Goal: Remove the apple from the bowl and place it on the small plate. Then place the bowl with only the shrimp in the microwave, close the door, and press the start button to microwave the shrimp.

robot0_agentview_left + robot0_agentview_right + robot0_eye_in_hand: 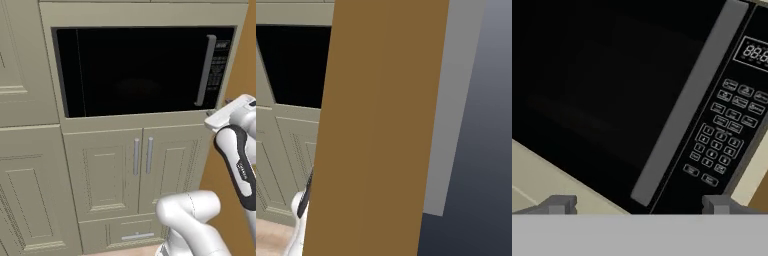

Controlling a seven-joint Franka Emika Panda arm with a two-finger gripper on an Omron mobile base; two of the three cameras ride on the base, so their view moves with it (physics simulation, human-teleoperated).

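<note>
The black microwave (142,70) sits built into beige cabinetry, and its glass door (135,70) is shut. The long grey bar handle (206,70) stands just left of the keypad (218,62). In the hand view the handle (687,105) runs slantwise and the keypad (724,135) lies to its right, close ahead. My gripper (639,205) is open, its two fingertips (562,204) far apart and nothing between them. My white hand (231,114) hangs near the microwave's lower right corner. The apple, bowl, small plate and shrimp are out of view; the dark glass hides the inside.
Two beige cabinet doors with vertical handles (142,156) and a drawer (137,235) lie under the microwave. A brown side panel (381,125) stands close on the right, with a grey wall (456,100) behind it.
</note>
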